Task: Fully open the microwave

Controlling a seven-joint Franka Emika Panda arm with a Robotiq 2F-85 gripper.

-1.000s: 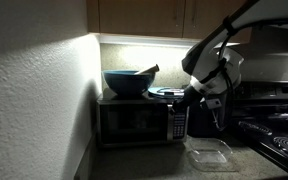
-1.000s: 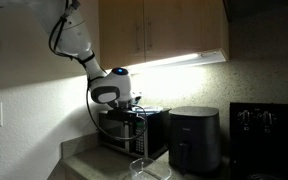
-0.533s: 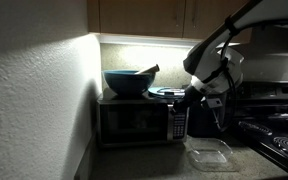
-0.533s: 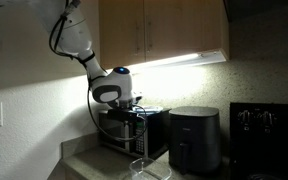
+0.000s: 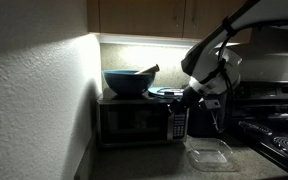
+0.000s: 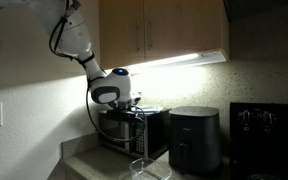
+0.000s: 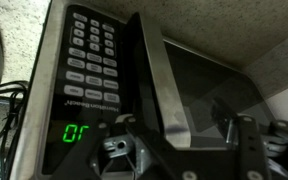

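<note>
The microwave (image 5: 139, 120) is a dark box on the counter under the lit cabinets, also seen behind the arm in an exterior view (image 6: 122, 132). In the wrist view its button panel (image 7: 89, 55) with a green display lies at the left. The glass door (image 7: 209, 85) stands slightly ajar, its metal-coloured handle (image 7: 162, 95) swung out from the panel. My gripper (image 7: 189, 138) is open and straddles that door handle, with one finger (image 7: 134, 145) on the panel side and the other on the glass side. In both exterior views the gripper (image 5: 190, 97) (image 6: 134, 108) sits at the microwave's upper front corner.
A blue bowl (image 5: 127, 82) with a utensil rests on top of the microwave. A clear plastic container (image 5: 210, 153) lies on the counter in front. A black windowless box appliance (image 6: 194, 140) stands beside the microwave, and a black stove (image 5: 280, 135) beyond it. A white wall (image 5: 34, 100) closes one side.
The arm has stayed in place at the microwave's front corner. The gripper's shape there looks slightly wider now than in the earlier frames.
</note>
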